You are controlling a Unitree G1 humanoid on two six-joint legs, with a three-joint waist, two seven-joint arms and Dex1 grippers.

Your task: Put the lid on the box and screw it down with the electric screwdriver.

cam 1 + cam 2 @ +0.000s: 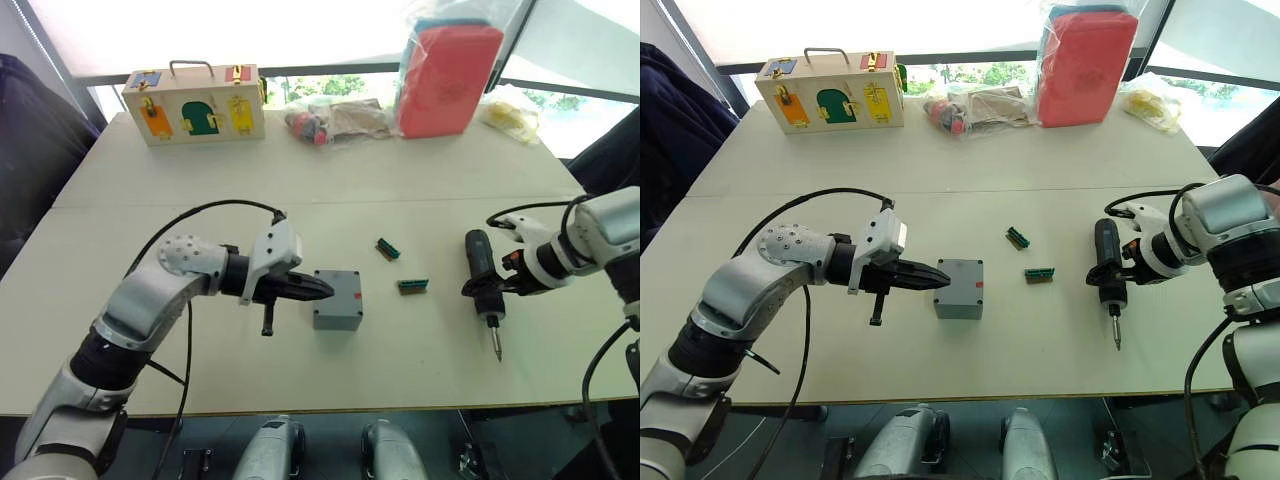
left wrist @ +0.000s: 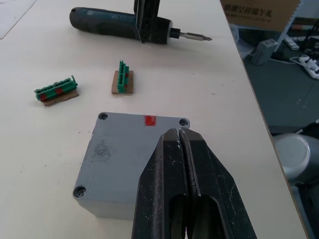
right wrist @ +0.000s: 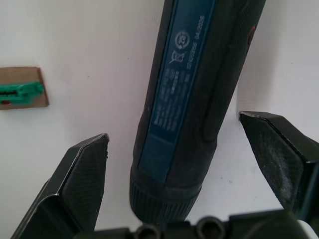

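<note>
Box (image 1: 337,298) sits mid-table with lid (image 2: 130,159) on top, red mark facing the green pieces (image 1: 412,286). Left gripper (image 2: 181,137) closed, empty, tips over the lid's edge. Screwdriver (image 1: 483,278) lies on the table (image 1: 420,190) right of the pieces, between the right gripper's (image 3: 179,149) open fingers, untouched.

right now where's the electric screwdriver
The slim dark blue-black pen-shaped electric screwdriver lies flat on the table's right side in the eye views, between the open fingers of the right tool, just right of the nearer small green piece.
</note>
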